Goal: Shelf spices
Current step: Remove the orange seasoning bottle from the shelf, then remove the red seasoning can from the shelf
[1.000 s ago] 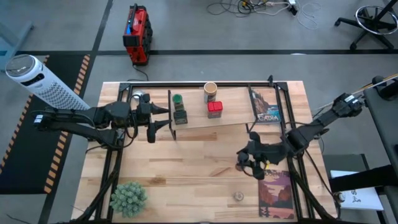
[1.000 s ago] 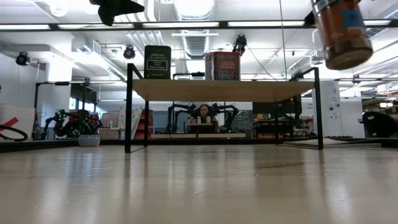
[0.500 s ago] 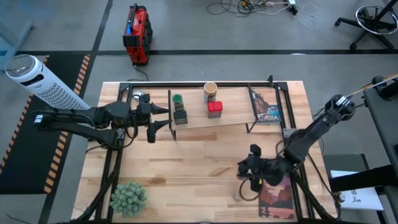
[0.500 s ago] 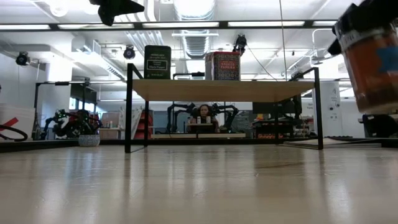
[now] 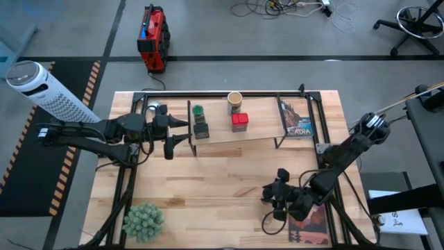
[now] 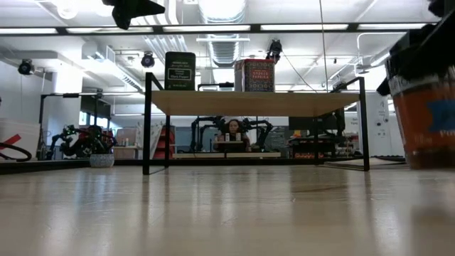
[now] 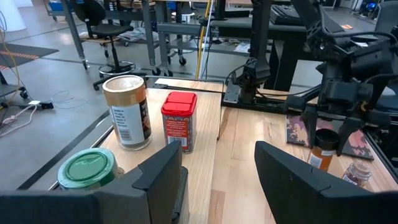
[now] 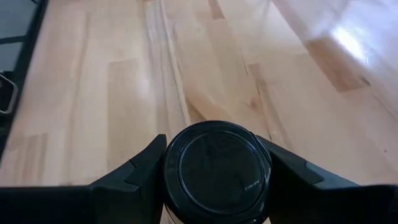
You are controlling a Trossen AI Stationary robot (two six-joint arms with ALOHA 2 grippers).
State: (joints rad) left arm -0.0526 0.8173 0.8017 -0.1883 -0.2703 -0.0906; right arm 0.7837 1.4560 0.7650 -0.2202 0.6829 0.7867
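The right gripper [image 8: 214,186] clamps the brown jar [image 6: 424,117] by its dark lid, low over the table [image 5: 208,180] near a book [image 5: 312,221], seemingly to set it down, while the left gripper [image 7: 214,180], spread open, waits by the shelf [image 5: 260,132].

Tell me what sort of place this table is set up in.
Most likely a robotics lab or workshop. Beyond the wooden table the low view shows other robot arms on benches under strip lights, the high view a bare grey floor with loose cables, an office chair and a red toolbox.
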